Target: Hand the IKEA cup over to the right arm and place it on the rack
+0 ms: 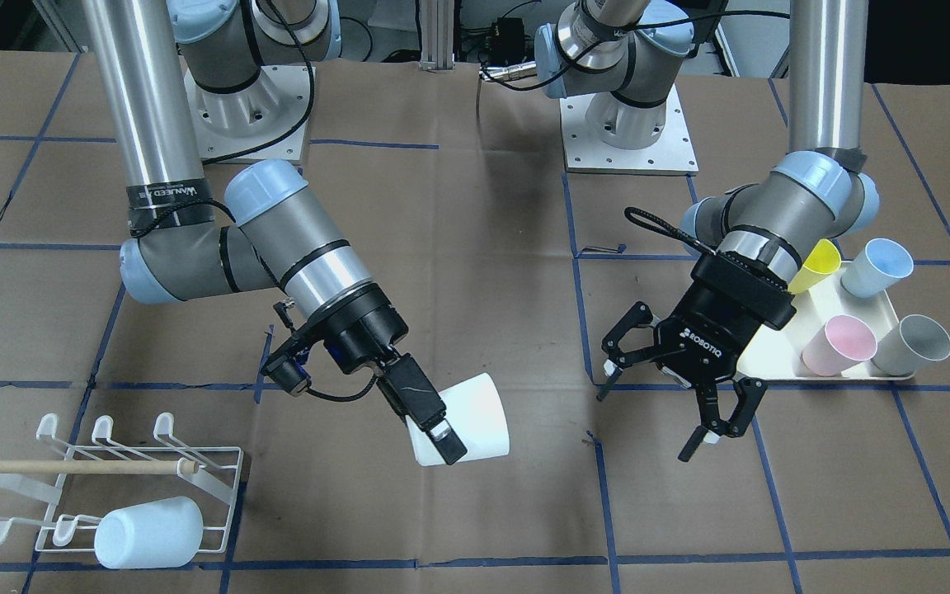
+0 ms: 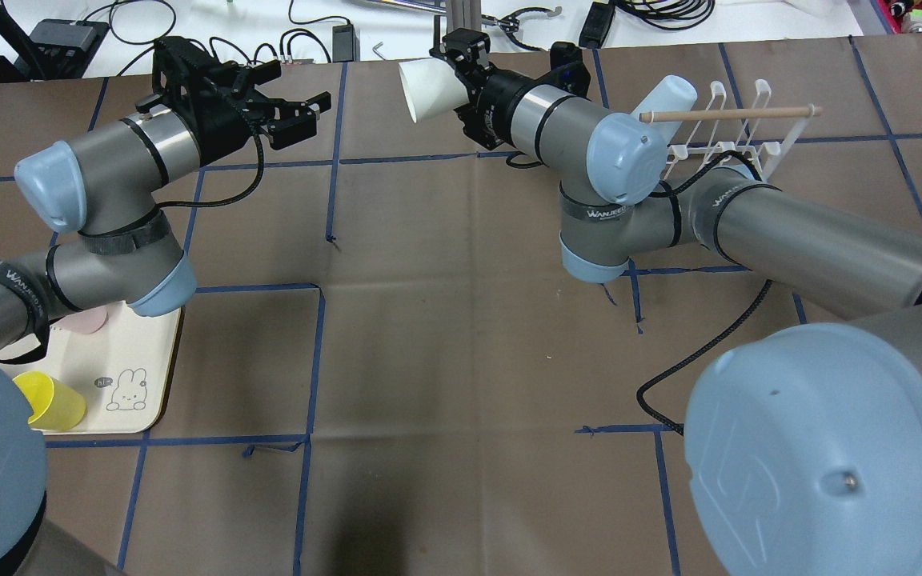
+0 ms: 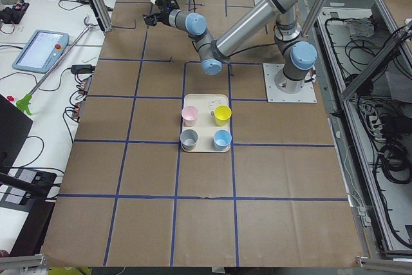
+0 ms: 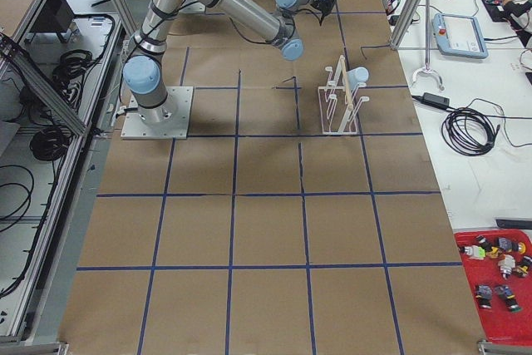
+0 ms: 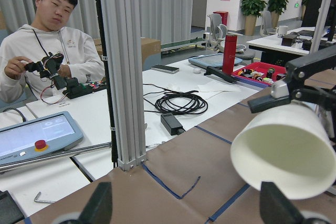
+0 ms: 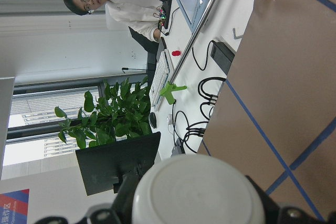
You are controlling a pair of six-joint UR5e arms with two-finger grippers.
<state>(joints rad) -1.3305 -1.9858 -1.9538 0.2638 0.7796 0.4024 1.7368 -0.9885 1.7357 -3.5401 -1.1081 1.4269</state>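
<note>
- The right gripper [image 1: 434, 425] is clamped on the IKEA cup [image 1: 475, 408] and holds it tilted in the air above the middle of the table [image 1: 475, 247], well apart from the rack [image 1: 232, 470].
- The grip sits at the closed base end, and the right wrist view shows only the cup's round bottom. We judge this leaves the open mouth free to slide over a peg.
- The left gripper [image 1: 681, 400] has its fingers spread and holds nothing. It hangs near the tray [image 1: 776, 351], apart from the cup, so the hand-over looks done and racking remains.
- The cup is a smooth, matte white tapered tumbler, likely plastic, light and a little slippery.
- The rack is thin white wire with rounded peg tips [image 1: 46, 425] and a pale wooden dowel [image 1: 71, 467] across it. Another pale cup [image 1: 149, 532] lies on its near row, so a free peg must be chosen.
- The cream rectangular tray holds four coloured cups [image 1: 842, 342].
- The table is covered in brown board marked with a blue tape grid.
</note>
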